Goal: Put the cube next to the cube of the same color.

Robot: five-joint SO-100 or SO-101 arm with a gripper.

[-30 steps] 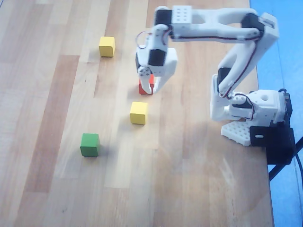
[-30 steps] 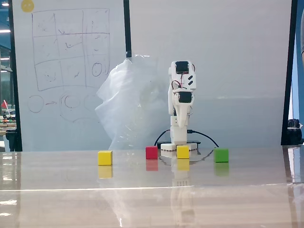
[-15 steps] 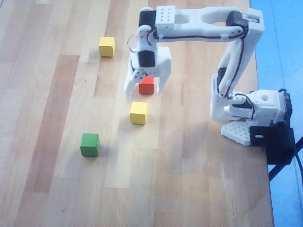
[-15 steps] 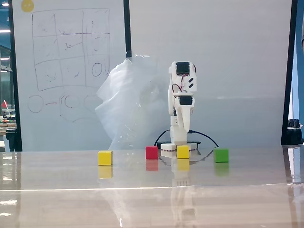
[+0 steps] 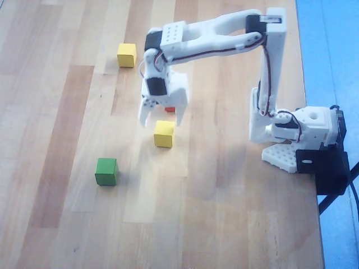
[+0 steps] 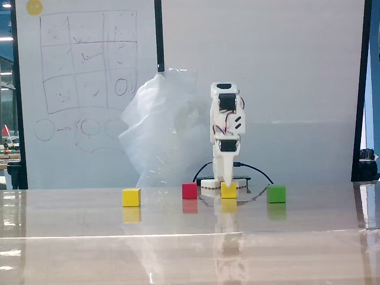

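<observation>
One yellow cube (image 5: 164, 134) lies on the wooden table near the middle; in the fixed view it (image 6: 228, 190) sits right under the fingertips. My gripper (image 5: 162, 120) is open, pointing down, with its fingertips just above this cube and holding nothing; it also shows edge-on in the fixed view (image 6: 227, 178). The other yellow cube (image 5: 127, 55) lies apart at the upper left of the overhead view and at the left in the fixed view (image 6: 131, 197).
A red cube (image 5: 170, 109) is mostly hidden under the gripper; it shows fully in the fixed view (image 6: 189, 190). A green cube (image 5: 106, 171) lies at the lower left. The arm's base (image 5: 297, 131) stands at the table's right edge. A whiteboard (image 6: 83, 89) stands behind.
</observation>
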